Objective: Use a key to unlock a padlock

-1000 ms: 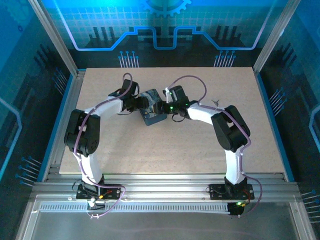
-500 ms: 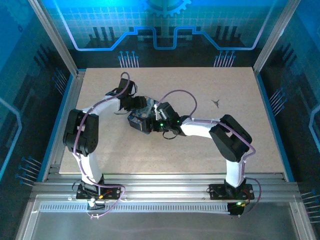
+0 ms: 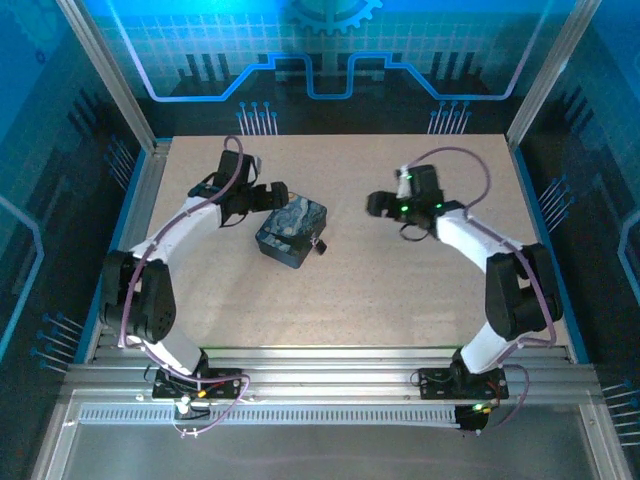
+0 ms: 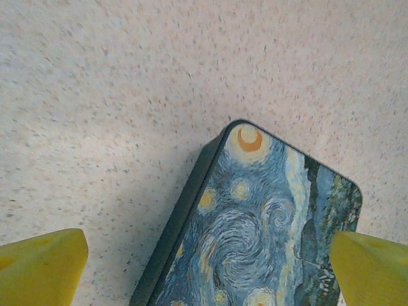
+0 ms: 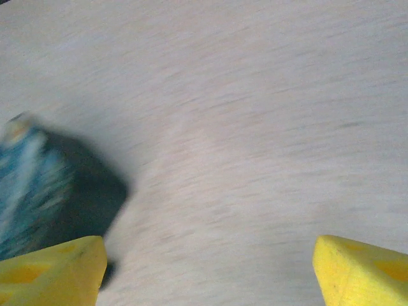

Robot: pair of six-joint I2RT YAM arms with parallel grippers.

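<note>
You are viewing: left gripper (image 4: 207,268) hanging wide open, empty, at corner of box (image 4: 255,223); right gripper (image 5: 207,268) hanging wide open, empty, well apart; padlock (image 3: 320,245) lying just beside box.

A pale table (image 3: 400,290) with fine dark speckles takes up the middle of an enclosure. Behind it stands a back wall (image 3: 200,50) printed with a blue grid, circuit-like lines and a gear (image 3: 332,10) at the top centre. Slanted metal posts (image 3: 105,70) frame the far corners, and ribbed metal rails (image 3: 330,378) run along the near edge. Dark side walls (image 3: 40,220) carry similar blue line patterns. Cool blue light tints the whole space.
</note>
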